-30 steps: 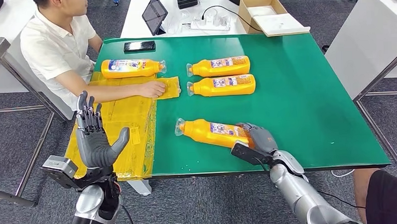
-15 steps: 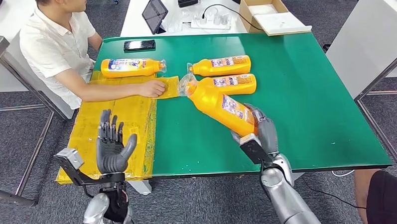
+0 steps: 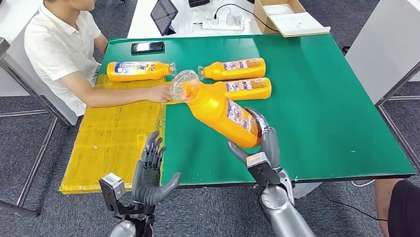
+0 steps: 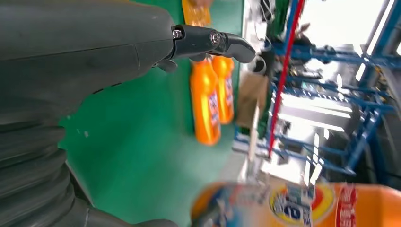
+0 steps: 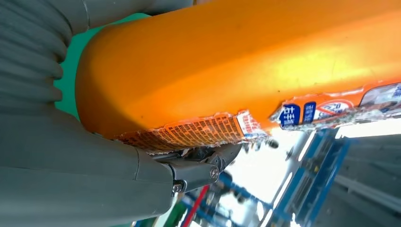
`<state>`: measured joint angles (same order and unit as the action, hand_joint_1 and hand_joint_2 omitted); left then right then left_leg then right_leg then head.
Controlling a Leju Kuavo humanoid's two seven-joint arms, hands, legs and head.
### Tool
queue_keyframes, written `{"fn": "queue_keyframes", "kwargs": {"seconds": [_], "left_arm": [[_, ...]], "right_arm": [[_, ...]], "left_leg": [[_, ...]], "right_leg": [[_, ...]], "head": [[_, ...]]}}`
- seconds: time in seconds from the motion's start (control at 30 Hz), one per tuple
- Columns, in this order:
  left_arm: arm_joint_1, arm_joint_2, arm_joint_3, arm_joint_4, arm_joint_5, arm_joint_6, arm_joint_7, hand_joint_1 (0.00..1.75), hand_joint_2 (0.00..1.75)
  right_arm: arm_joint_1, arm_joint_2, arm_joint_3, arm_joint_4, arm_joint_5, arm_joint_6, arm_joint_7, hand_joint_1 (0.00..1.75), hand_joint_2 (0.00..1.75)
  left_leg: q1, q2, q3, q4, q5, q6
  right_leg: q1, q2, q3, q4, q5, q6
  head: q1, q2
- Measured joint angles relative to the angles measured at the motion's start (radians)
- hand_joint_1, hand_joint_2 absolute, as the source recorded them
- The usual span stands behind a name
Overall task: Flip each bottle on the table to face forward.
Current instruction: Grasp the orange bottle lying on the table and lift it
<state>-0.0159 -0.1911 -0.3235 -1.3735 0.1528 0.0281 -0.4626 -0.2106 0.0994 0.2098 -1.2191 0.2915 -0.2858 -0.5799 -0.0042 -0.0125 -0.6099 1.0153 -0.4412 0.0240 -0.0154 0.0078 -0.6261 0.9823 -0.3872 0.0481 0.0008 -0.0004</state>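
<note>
Right hand [image 3: 259, 146] clamped round the base of the orange bottle [image 3: 218, 110], held tilted above the green bench [image 3: 329, 119], cap end up and away. Left hand [image 3: 151, 170] empty, fingers spread. Bottle looks rigid, smooth plastic, probably slippery; torn label [image 5: 208, 130]. Grip low on the body.

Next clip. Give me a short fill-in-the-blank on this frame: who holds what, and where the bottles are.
1. The robot's ____ hand grips the lifted orange plastic bottle by its base.
2. The left hand holds ____, its fingers spread.
3. Besides the lifted one, ____ orange bottles lie on the green table.
4. The seated person's hand rests on the ____ sheet.

Missing words: right; nothing; three; yellow
</note>
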Motion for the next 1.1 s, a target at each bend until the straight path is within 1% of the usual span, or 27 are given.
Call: {"fn": "queue_keyframes", "kwargs": {"seconds": [0.07, 0.2, 0.33, 0.5, 0.67, 0.7, 0.8, 0.83, 1.0, 1.03, 1.07, 1.1], "left_arm": [[0.0, -0.002, -0.006, -0.004, 0.01, -0.016, -0.01, 0.0, 1.75], [-0.002, -0.012, -0.01, -0.022, 0.01, -0.008, -0.028, 0.0, 1.75], [-0.008, -0.021, -0.012, -0.031, 0.021, -0.009, -0.027, 0.0, 1.75], [-0.01, -0.031, -0.011, -0.039, 0.081, -0.011, -0.023, 0.0, 1.75], [-0.008, -0.043, -0.01, -0.055, 0.162, 0.03, 0.006, 0.0, 1.75], [-0.007, -0.043, -0.009, -0.056, 0.17, 0.031, 0.008, 0.32, 1.75], [-0.006, -0.042, -0.01, -0.056, 0.184, 0.012, 0.015, 1.63, 1.75], [-0.006, -0.041, -0.011, -0.056, 0.19, -0.006, 0.02, 1.75, 1.75], [-0.014, -0.023, -0.011, -0.04, 0.257, -0.125, 0.061, 1.75, 1.75], [-0.016, -0.02, -0.011, -0.036, 0.264, -0.136, 0.064, 1.75, 1.75], [-0.017, -0.018, -0.011, -0.033, 0.268, -0.142, 0.065, 1.75, 1.75], [-0.019, -0.016, -0.011, -0.029, 0.269, -0.145, 0.066, 1.75, 1.75]], "right_arm": [[-0.001, 0.015, 0.034, 0.013, 0.004, 0.023, 0.0, 1.75, 1.75], [0.0, 0.047, 0.131, 0.069, 0.032, 0.068, -0.001, 1.75, 1.75], [0.0, 0.073, 0.226, 0.137, 0.053, 0.076, 0.001, 1.75, 1.75], [-0.006, 0.091, 0.284, 0.202, 0.054, 0.085, 0.001, 1.75, 1.75], [-0.007, 0.11, 0.317, 0.254, 0.037, 0.075, 0.001, 1.75, 1.75], [-0.008, 0.112, 0.32, 0.262, 0.033, 0.074, 0.001, 1.75, 1.75], [-0.015, 0.115, 0.326, 0.283, 0.021, 0.074, 0.0, 1.75, 1.75], [-0.018, 0.115, 0.327, 0.289, 0.017, 0.075, -0.002, 1.75, 1.75], [-0.026, 0.116, 0.327, 0.309, 0.001, 0.081, -0.015, 1.75, 1.75], [-0.027, 0.116, 0.327, 0.311, 0.0, 0.081, -0.016, 1.68, 1.75], [-0.027, 0.116, 0.327, 0.314, -0.001, 0.082, -0.017, 1.43, 1.75], [-0.027, 0.116, 0.327, 0.316, -0.002, 0.082, -0.018, 1.0, 1.75]], "left_leg": [[0.0, 0.0, 0.0, 0.0, 0.0, 0.0], [0.001, 0.0, 0.0, 0.0, 0.0, 0.0], [0.001, 0.0, 0.0, 0.0, 0.0, 0.0], [0.001, 0.0, 0.0, 0.0, 0.0, 0.0], [0.001, 0.0, 0.0, 0.0, 0.0, 0.0], [0.001, 0.0, 0.0, 0.0, 0.0, 0.0], [0.001, 0.0, 0.0, 0.0, 0.0, 0.0], [0.001, 0.0, 0.0, 0.0, 0.0, 0.0], [0.001, 0.001, 0.0, 0.0, 0.0, 0.0], [0.001, 0.001, 0.0, 0.0, 0.0, 0.0], [0.001, 0.001, 0.0, 0.0, 0.0, 0.0], [0.001, 0.001, 0.0, 0.0, 0.0, 0.0]], "right_leg": [[0.0, 0.0, 0.0, 0.0, 0.0, 0.0], [0.001, 0.0, 0.0, 0.0, 0.0, 0.0], [0.001, 0.0, 0.0, 0.0, 0.0, 0.0], [0.001, 0.0, 0.0, 0.0, 0.0, 0.0], [0.001, 0.0, 0.0, 0.0, 0.0, 0.0], [0.001, 0.0, 0.0, 0.0, 0.0, 0.0], [0.001, 0.0, -0.001, 0.0, 0.0, 0.0], [0.001, 0.0, -0.001, 0.0, 0.0, 0.0], [0.001, 0.0, -0.001, 0.0, 0.0, 0.0], [0.001, 0.0, -0.001, 0.0, 0.0, 0.0], [0.001, 0.0, -0.001, 0.0, 0.0, 0.0], [0.001, 0.0, -0.001, 0.0, 0.0, 0.0]], "head": [[0.0, 0.0], [0.0, 0.0], [0.0, 0.0], [0.0, 0.0], [0.0, 0.0], [0.0, 0.0], [0.0, 0.0], [0.0, 0.0], [0.0, 0.0], [0.0, 0.0], [0.0, 0.0], [0.0, 0.0]]}}
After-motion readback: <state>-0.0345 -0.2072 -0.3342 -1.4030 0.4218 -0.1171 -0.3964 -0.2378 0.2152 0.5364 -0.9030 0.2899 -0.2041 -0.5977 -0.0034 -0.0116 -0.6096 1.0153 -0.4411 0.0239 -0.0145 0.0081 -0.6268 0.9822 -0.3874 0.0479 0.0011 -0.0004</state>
